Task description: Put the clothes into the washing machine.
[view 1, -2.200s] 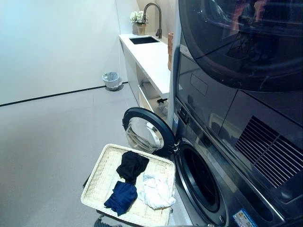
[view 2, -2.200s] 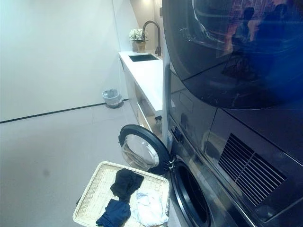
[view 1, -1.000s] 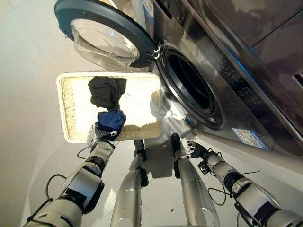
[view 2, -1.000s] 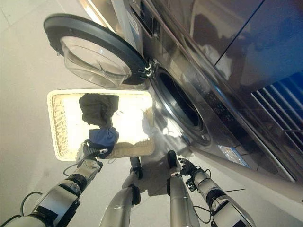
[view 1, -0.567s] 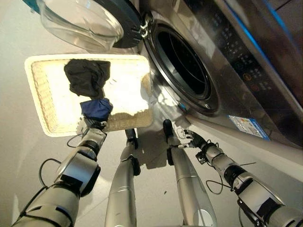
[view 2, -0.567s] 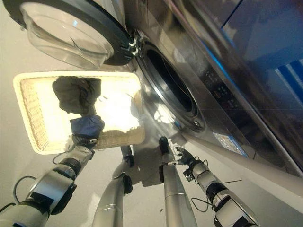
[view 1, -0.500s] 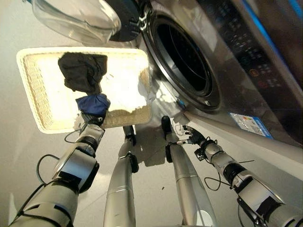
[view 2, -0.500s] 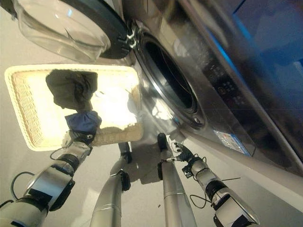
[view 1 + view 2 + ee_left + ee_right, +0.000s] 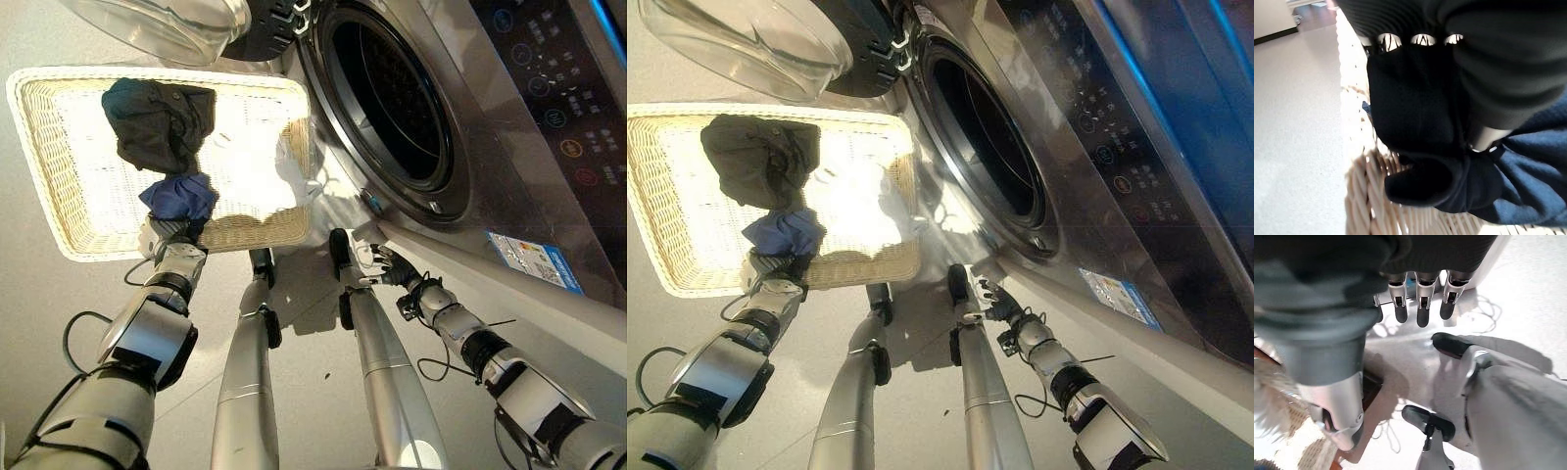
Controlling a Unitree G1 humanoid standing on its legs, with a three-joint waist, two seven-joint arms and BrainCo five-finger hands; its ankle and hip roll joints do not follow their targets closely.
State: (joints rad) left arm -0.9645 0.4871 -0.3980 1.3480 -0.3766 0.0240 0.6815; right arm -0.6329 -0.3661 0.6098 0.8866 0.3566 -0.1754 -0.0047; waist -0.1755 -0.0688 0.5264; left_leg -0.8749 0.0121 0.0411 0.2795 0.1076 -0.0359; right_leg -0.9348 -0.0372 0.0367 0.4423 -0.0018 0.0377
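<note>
A pale wicker basket [image 9: 44, 186] stands on the floor before the washing machine, whose round drum opening [image 9: 392, 98] is open. In the basket lie a black cloth [image 9: 157, 122], a bunched dark blue cloth [image 9: 179, 196] at the front rim, and a white cloth [image 9: 297, 176] hanging over the side nearest the machine. My left hand [image 9: 167, 243] is at the basket's front rim, curled on the blue cloth [image 9: 1533, 181]. Low by the machine's foot, my right hand [image 9: 387, 266] is open, its fingers [image 9: 1420, 308] straight and holding nothing.
The washer door [image 9: 186, 24] with its glass bowl stands swung open just beyond the basket's far side. The machine's dark control panel [image 9: 558, 108] rises on the right. Grey floor [image 9: 39, 323] lies to the left of the basket.
The camera has tilted, so the whole scene has shifted. My left hand stays on the blue cloth at the basket's rim, and my right hand stays low by the machine.
</note>
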